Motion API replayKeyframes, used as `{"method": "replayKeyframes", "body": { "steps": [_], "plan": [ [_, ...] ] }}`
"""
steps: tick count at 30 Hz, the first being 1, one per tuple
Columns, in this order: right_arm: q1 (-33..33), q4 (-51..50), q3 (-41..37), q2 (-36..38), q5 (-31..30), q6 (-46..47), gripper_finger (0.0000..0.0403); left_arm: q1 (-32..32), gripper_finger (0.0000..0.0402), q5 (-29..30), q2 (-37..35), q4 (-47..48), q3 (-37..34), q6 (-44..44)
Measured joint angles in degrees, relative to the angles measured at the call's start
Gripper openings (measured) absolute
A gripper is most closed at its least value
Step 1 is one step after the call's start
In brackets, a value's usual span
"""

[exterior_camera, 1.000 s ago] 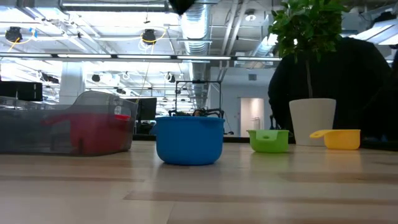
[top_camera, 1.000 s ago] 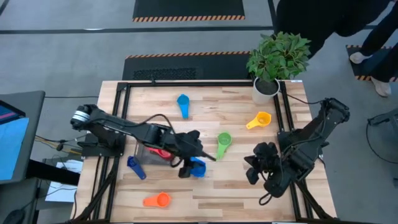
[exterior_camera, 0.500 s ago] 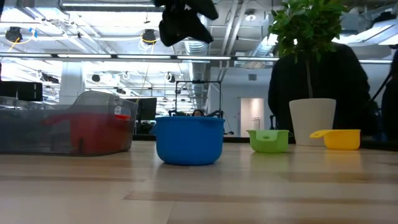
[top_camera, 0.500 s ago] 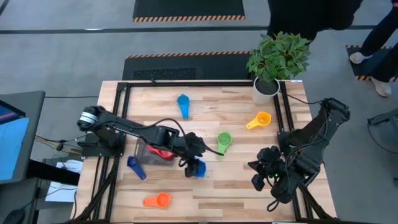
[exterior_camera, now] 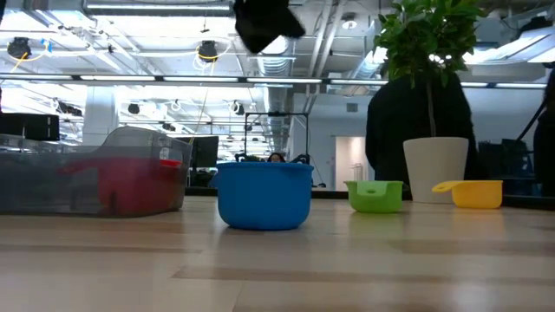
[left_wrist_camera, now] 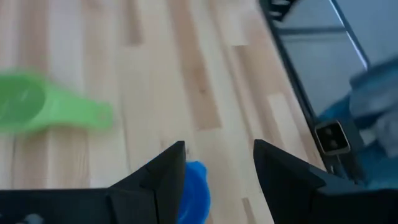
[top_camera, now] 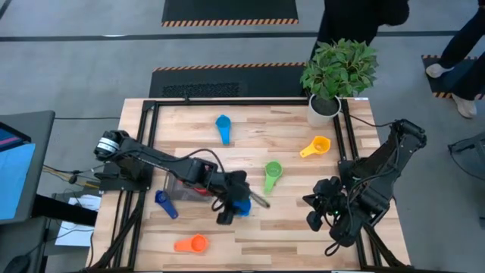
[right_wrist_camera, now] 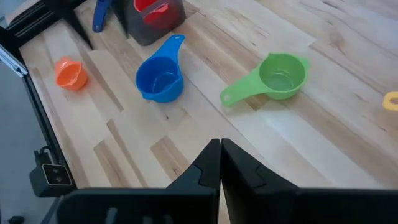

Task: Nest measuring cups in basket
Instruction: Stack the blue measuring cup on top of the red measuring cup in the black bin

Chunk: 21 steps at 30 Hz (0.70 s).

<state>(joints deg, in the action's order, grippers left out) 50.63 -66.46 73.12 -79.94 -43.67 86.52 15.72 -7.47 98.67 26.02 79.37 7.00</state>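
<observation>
Your left arm reaches out long and low from its base, bent a little at the elbow. Its left pincer (top_camera: 231, 208) is at the far end, pointing down, up in the air. Its two dark fingers (left_wrist_camera: 163, 177) stand apart with a gap between them, and nothing is in the gap. Your right arm is folded up close to its own base. The right pincer (top_camera: 317, 205) at its tip has its fingers (right_wrist_camera: 208, 163) pressed together, holding nothing.
</observation>
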Motion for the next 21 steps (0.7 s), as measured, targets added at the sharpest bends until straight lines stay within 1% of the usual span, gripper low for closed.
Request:
{"method": "replayKeyframes", "body": {
  "steps": [3, 8, 10, 12, 15, 17, 19, 21],
  "plan": [
    [0.00, -0.54, 0.00, 0.00, 0.05, 0.00, 0.0026, 1.70, 0.0177, 1.24, 0.00, 0.39, 0.00, -3.88],
    [-0.04, -1.11, 0.00, 0.01, 0.05, 0.02, 0.0020, 3.18, 0.0177, 3.78, 1.00, 2.05, -0.03, -7.03],
    [-0.02, -1.23, 0.00, 0.02, 0.05, 0.02, 0.0021, 3.50, 0.0177, 5.42, 2.18, 0.98, 0.11, -8.46],
    [-0.04, -1.10, 0.00, 0.00, 0.07, 0.02, 0.0026, 3.79, 0.0177, 7.76, 2.90, 2.43, -0.06, -8.93],
    [0.01, -1.05, 0.00, 0.02, 0.07, 0.04, 0.0035, 3.74, 0.0177, 8.31, 3.67, 1.38, 0.04, -8.89],
    [-0.04, -1.07, 0.00, 0.02, 0.09, 0.04, 0.0039, 3.67, 0.0177, 8.42, 3.71, 3.46, 0.01, -9.05],
    [-0.03, -1.11, 0.00, 0.02, 0.09, 0.02, 0.0040, 3.68, 0.0177, 8.72, 4.76, 3.55, 0.07, -9.68],
    [-0.04, -1.08, 0.00, 0.02, 0.09, 0.04, 0.0039, 3.74, 0.0177, 10.23, 5.44, 6.17, -0.11, -9.79]
  ]
}}
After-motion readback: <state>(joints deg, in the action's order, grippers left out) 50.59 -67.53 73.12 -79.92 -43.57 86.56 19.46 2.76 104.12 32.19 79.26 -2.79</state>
